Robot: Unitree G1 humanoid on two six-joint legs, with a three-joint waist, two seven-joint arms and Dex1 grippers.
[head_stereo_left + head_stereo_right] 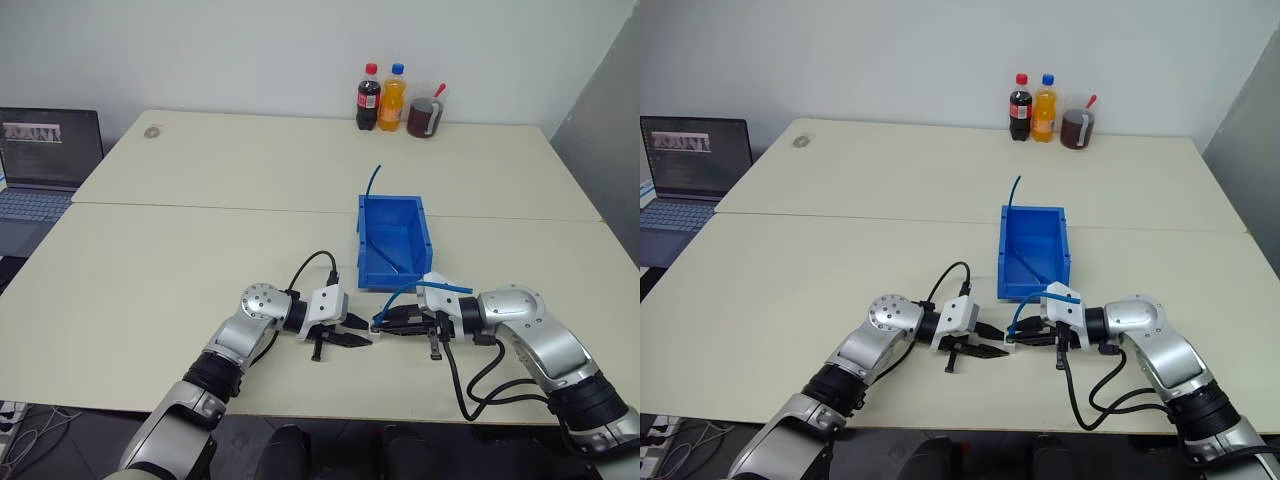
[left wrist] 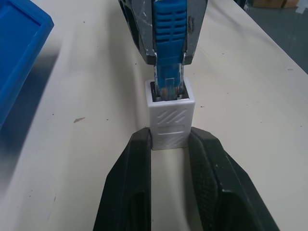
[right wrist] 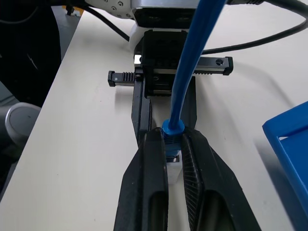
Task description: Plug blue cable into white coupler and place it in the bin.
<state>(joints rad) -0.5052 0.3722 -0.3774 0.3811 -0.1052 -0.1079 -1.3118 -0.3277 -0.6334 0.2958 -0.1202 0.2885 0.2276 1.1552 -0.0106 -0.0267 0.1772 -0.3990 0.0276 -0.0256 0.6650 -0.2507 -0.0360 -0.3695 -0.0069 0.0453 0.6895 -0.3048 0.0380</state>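
The left gripper (image 2: 169, 144) is clamping the white coupler (image 2: 169, 113); the right gripper (image 3: 173, 144) is gripping the blue cable (image 3: 192, 62), plug entering the coupler, near the bin (image 1: 392, 238).

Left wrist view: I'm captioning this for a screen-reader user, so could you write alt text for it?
The left gripper pinches a small white coupler between its two black fingers, while the right gripper, coming from the opposite side, holds the blue cable by its plug, whose tip sits in the coupler's dark opening. All this hangs over a cream table, with a corner of the blue bin at the edge.
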